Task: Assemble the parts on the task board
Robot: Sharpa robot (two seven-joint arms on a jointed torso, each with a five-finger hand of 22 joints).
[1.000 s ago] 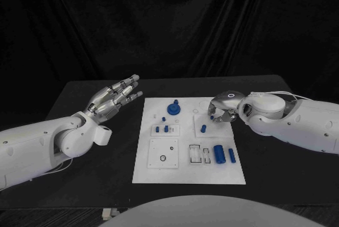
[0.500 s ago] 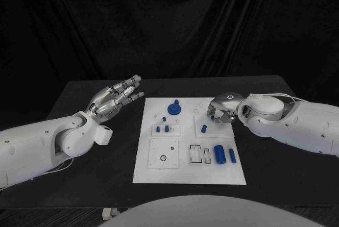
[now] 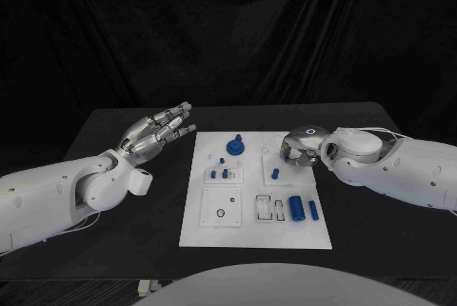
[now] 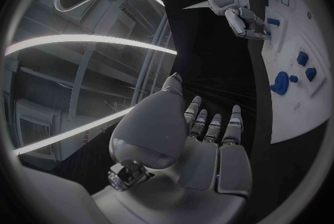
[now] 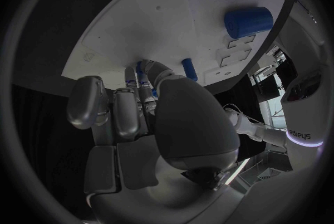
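Observation:
The white task board (image 3: pixel 243 227) lies in the middle of the table. My right hand (image 3: pixel 298 150) is low over its far right corner, fingers curled down. In the right wrist view its fingertips (image 5: pixel 142 76) meet at the board around a small blue part (image 5: pixel 142 66), beside a short blue peg (image 5: pixel 189 69). My left hand (image 3: pixel 157 131) is raised left of the board, fingers apart and holding nothing. A round blue part (image 3: pixel 234 147) stands at the board's far middle. Two blue cylinders (image 3: pixel 296 207) lie at the right.
Small blue pegs (image 3: pixel 221 174) stand in a left-hand block of the board, and another peg (image 3: pixel 274 174) stands near the right hand. Black table (image 3: pixel 114 207) surrounds the board. The left wrist view shows the board (image 4: pixel 292 112) and my right hand (image 4: pixel 245 22) beyond.
My right hand has stayed over the board's far right corner. My left hand has stayed where it was.

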